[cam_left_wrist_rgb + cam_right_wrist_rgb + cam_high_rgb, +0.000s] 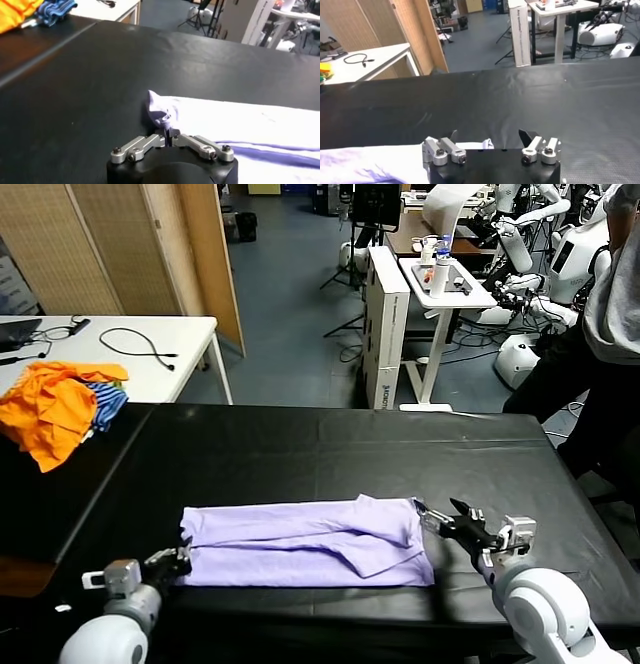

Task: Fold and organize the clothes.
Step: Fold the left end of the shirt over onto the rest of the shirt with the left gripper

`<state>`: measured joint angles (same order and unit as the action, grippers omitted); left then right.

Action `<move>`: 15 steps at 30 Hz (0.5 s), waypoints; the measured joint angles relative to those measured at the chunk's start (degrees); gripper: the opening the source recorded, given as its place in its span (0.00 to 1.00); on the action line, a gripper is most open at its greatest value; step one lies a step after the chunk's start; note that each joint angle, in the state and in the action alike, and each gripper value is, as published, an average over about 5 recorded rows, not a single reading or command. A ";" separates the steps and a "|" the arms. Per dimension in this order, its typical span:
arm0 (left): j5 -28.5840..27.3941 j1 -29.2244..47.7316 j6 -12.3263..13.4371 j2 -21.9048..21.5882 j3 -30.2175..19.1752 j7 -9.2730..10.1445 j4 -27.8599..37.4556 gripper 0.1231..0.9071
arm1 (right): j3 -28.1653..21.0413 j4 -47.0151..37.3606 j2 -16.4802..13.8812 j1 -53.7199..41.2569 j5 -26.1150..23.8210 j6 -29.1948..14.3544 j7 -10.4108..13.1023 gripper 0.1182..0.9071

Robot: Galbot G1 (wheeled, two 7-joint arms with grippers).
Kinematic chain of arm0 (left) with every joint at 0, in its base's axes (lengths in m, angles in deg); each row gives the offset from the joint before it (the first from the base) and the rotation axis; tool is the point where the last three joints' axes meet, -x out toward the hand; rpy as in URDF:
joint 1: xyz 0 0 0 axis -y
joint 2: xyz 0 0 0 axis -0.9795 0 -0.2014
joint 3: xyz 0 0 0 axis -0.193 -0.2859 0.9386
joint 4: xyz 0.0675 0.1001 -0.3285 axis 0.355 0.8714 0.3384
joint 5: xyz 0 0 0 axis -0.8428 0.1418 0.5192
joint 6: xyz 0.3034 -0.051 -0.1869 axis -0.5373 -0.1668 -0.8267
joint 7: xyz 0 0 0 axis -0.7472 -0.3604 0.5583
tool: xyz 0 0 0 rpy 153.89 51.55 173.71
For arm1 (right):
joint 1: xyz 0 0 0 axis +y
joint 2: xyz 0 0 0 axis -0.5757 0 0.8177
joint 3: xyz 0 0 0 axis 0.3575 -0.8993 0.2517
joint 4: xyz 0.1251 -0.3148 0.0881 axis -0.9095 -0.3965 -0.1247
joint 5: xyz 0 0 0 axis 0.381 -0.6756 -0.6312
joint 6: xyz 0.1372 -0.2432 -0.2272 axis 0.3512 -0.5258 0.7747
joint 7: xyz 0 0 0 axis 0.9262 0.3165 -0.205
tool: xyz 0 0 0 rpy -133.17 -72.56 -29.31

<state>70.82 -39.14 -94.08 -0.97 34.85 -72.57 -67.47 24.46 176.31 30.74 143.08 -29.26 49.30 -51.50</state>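
The clothes, a pale lavender T-shirt (pixel 300 539), lie folded into a long band on the black table (pixel 330 454). My left gripper (pixel 182 559) is at the middle of the shirt's left end and is shut on it. In the left wrist view the gripper (pixel 167 132) pinches a bunched peak of fabric (pixel 159 112), lifted slightly off the table. My right gripper (pixel 440 519) stands open at the shirt's right end. In the right wrist view the gripper (pixel 488 136) has its jaws wide apart, with a small tip of the shirt (pixel 485 145) low between them.
Orange garments (pixel 55 409) and a blue-striped cloth (pixel 105 402) lie at the table's far left corner. Behind is a white table (pixel 150 344) with a cable. A person (pixel 610 334) stands at the right, beyond the table's edge.
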 joint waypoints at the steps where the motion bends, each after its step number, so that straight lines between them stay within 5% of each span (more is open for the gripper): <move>1: -1.63 -0.05 0.85 -0.76 0.32 -0.41 0.12 0.07 | 0.04 0.02 0.03 -0.02 0.00 0.00 0.01 1.00; 9: -9.88 -0.34 4.78 -8.93 3.86 -1.34 0.91 0.07 | 0.73 1.27 0.46 0.80 0.09 0.16 0.02 1.00; 15: -8.23 -0.14 3.05 -10.96 3.71 0.37 -2.13 0.07 | 2.36 3.31 0.93 2.66 0.11 -0.71 -1.14 1.00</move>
<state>62.59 -39.28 -91.02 -11.93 38.56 -72.20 -69.60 26.82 179.61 31.67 145.74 -29.15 48.59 -52.64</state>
